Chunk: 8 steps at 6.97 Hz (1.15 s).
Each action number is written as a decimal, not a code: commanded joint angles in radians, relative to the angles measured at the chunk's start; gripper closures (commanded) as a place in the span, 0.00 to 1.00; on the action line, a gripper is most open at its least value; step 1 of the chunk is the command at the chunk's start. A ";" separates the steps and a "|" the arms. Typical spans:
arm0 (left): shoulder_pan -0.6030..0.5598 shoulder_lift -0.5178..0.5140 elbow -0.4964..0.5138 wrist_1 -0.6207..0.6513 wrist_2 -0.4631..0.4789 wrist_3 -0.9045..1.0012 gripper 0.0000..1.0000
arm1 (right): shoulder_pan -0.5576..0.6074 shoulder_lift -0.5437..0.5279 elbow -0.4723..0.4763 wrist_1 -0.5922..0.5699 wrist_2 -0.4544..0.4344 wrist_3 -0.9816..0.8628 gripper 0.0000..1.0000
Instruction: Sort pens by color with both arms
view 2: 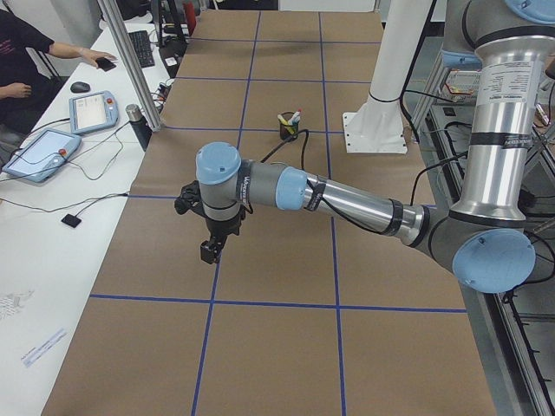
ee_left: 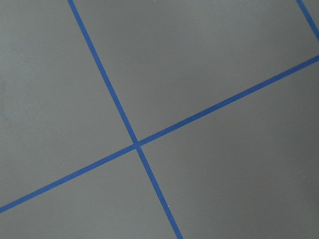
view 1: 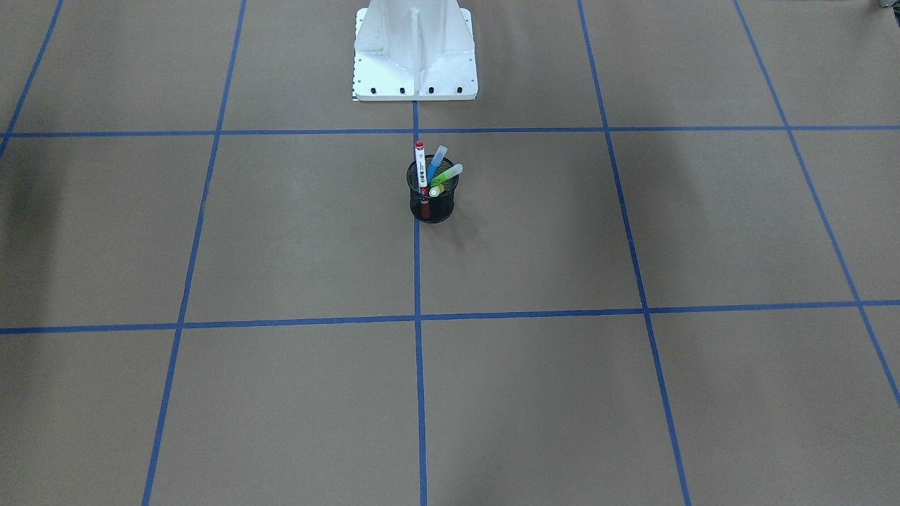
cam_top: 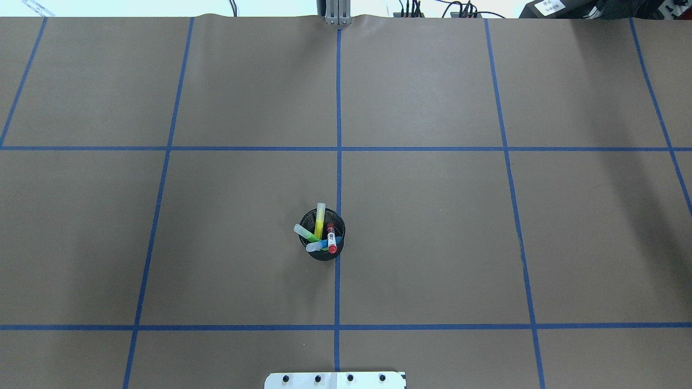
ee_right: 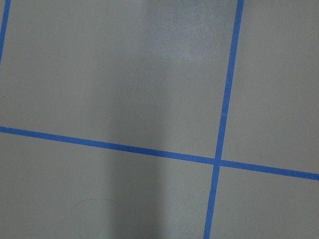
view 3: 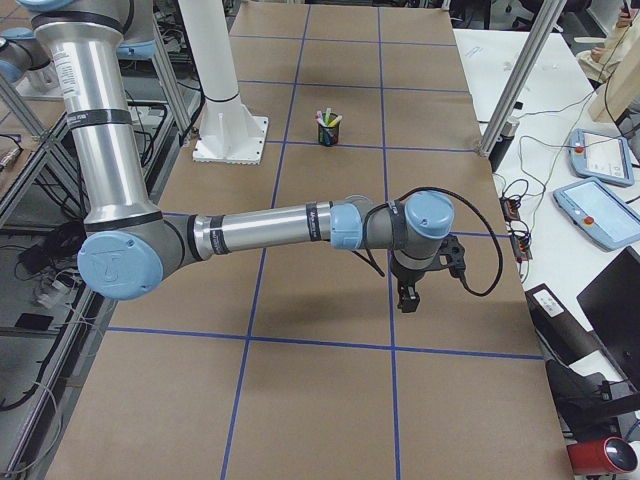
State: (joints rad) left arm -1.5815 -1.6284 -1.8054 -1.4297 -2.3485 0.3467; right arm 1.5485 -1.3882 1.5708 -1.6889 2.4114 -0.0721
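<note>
Four pens stand together in a black mesh cup near the table's middle: a white one with a red cap, a blue one, a light green one and a yellow one. Both arms hang far from the cup. The left arm holds its left gripper high over the paper, seen only in the left side view. The right gripper shows only in the right side view. I cannot tell whether either is open or shut. Both wrist views show only paper and tape.
Brown paper with a grid of blue tape covers the table. The white base pedestal stands behind the cup. A person sits at a side bench with tablets; more tablets and metal posts flank the other side.
</note>
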 commanded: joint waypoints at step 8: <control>0.000 -0.001 0.000 0.000 0.000 0.000 0.01 | -0.123 0.094 0.055 0.092 0.025 0.452 0.01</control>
State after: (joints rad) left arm -1.5808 -1.6284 -1.8057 -1.4297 -2.3485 0.3467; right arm 1.4901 -1.3367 1.6269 -1.6048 2.4313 0.1993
